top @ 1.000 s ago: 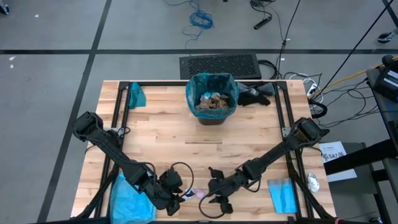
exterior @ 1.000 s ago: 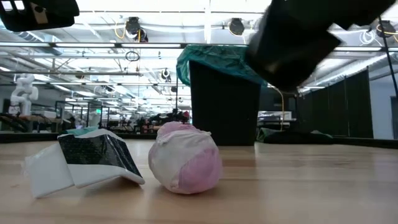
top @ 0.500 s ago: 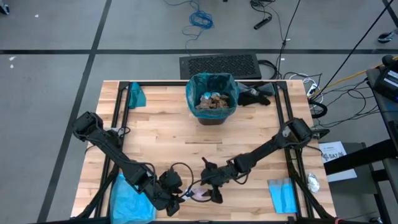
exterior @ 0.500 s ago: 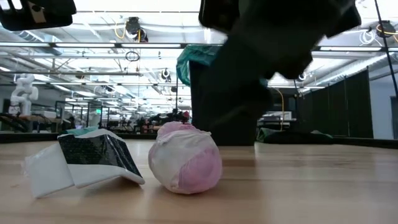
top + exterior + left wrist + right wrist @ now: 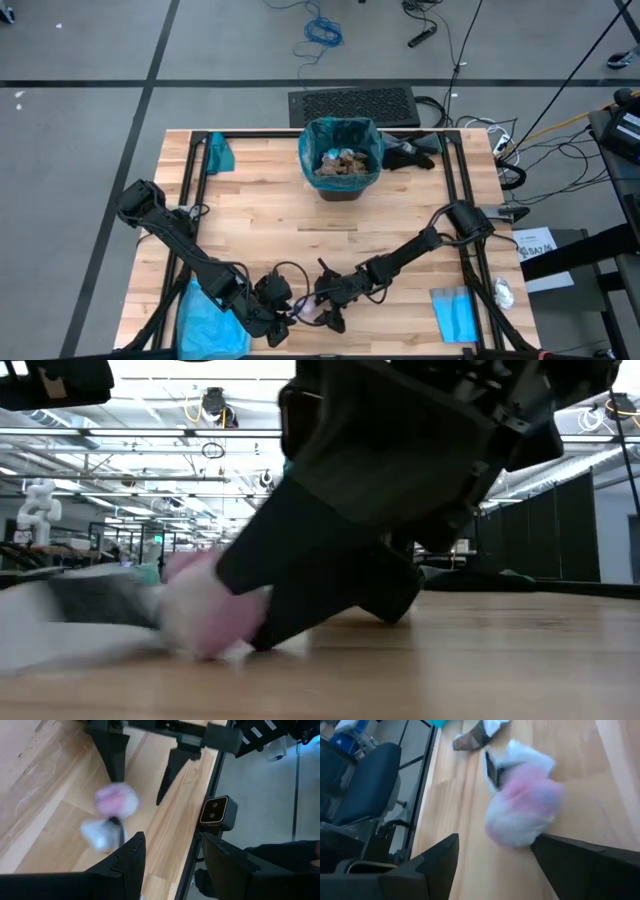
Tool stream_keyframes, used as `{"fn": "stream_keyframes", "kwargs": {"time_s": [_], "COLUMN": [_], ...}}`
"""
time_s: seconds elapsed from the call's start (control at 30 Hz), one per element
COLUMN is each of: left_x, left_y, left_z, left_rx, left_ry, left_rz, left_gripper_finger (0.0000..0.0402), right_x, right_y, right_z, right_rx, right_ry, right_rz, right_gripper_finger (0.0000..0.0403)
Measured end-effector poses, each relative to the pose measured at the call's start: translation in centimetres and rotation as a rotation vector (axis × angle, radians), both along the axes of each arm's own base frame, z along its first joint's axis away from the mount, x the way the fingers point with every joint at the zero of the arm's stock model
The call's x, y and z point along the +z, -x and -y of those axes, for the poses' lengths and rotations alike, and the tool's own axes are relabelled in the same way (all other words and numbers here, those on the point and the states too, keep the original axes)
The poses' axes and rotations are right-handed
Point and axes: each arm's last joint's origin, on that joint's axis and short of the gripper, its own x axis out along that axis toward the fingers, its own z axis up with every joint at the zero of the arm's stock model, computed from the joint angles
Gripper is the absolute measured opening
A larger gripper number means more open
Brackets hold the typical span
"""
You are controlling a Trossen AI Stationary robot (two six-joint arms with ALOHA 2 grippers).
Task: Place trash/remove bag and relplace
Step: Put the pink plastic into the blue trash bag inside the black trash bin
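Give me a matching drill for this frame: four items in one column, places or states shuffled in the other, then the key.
Items:
1. black bin
2. pink and white wad
3. right claw
4. sky-blue bag

Places or states:
A. open, at the table's near edge, fingers on either side of a scrap
B. near left corner of the table, beside the left arm
C. far middle of the table, teal liner in it, scraps inside
D. on the wood between the right claw's fingers

Pairs: 1-C, 2-D, 3-A, 4-B
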Motion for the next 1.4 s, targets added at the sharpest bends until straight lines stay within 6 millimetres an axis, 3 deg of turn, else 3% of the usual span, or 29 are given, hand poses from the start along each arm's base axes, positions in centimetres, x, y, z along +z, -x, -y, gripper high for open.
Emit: {"fn": "stream_keyframes", "kwargs": {"time_s": [0.13, 0.33, 0.47, 0.57, 0.7, 0.93, 1.13, 1.4], "left_x": [0.0, 0.0, -1.0, -1.8, -3.0, -5.4, -7.8, -10.2], "left_y": [0.0, 0.0, -0.3, -1.2, -2.5, -4.1, -5.4, -7.8], "left_z": [0.0, 0.0, 0.3, 0.3, -0.5, -1.6, -1.9, -2.7], "left_rx": [0.012, 0.014, -0.009, -0.021, 0.024, -0.012, -0.027, 0.025], "left_ry": [0.01, 0.014, -0.015, -0.046, -0.061, -0.096, -0.064, 0.011], "left_rz": [-0.005, -0.008, -0.017, 0.014, 0.003, -0.071, -0.104, -0.052], "left_gripper_finger": [0.0189, 0.0189, 0.0189, 0.0189, 0.0189, 0.0189, 0.0189, 0.0186], "right_x": [-0.1, 0.5, 1.7, 3.6, 6.0, 9.4, 9.0, 6.7], "right_y": [-0.7, -0.7, 0.0, 0.4, 1.4, 4.2, 6.4, 9.5], "right_z": [-0.2, 0.2, 0.3, 0.1, 0.6, 2.5, 3.4, 2.3], "right_rx": [-0.04, -0.001, 0.06, 0.087, 0.091, -0.018, -0.132, -0.202], "right_ry": [-0.008, 0.02, 0.032, 0.037, 0.056, 0.236, 0.205, 0.089], "right_rz": [-0.008, -0.014, -0.059, -0.033, -0.067, -0.168, -0.194, -0.227], "right_gripper_finger": [0.0211, 0.0073, 0.0044, 0.0063, 0.0122, 0.0213, 0.0226, 0.0226]}}
